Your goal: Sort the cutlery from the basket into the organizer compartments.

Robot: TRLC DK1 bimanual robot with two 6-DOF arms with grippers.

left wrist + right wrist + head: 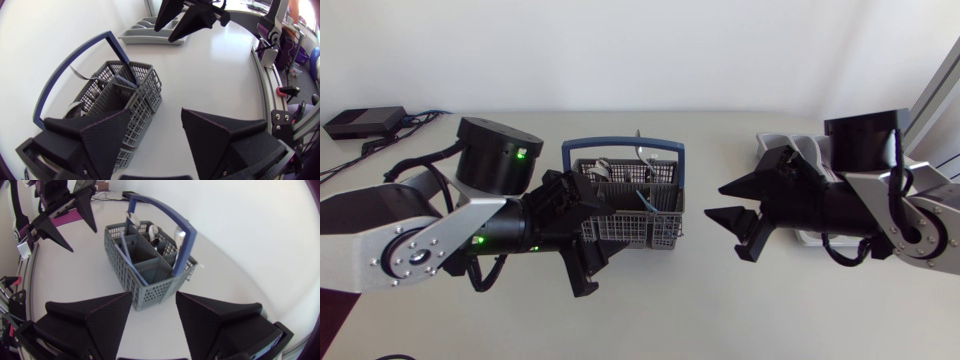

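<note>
Basket [632, 232]: sitting centre frame in the head view, grey mesh, blue hoop handle [620, 146] standing upright over it. The cutlery [642, 172] is still standing in its compartments. I am seeing a few pale handles and a spoon bowl, but I am not making out the individual pieces.

Organizer [790, 150]: lying at the right of the head frame, upper half, well apart from the basket. It is largely hidden behind my right arm. The left wrist view is showing it as a light grey tray with long compartments, beyond the right gripper.

Left gripper [600, 252]: coming in from the left edge and sitting at the basket's left side. Its fingers are standing wide open and holding nothing. In the head view its upper finger is overlapping the basket's left wall. In the left wrist view the basket is lying ahead of and beside one finger, not between the two. I cannot tell whether that finger is touching the mesh.

Right gripper [715, 202]: coming in from the right edge, hanging right of the basket with bare table between them. Its fingers are spread apart and holding nothing. In the right wrist view the basket is standing just ahead of the gap between the fingers, apart from both.

The two grippers are facing each other across the basket.
</note>
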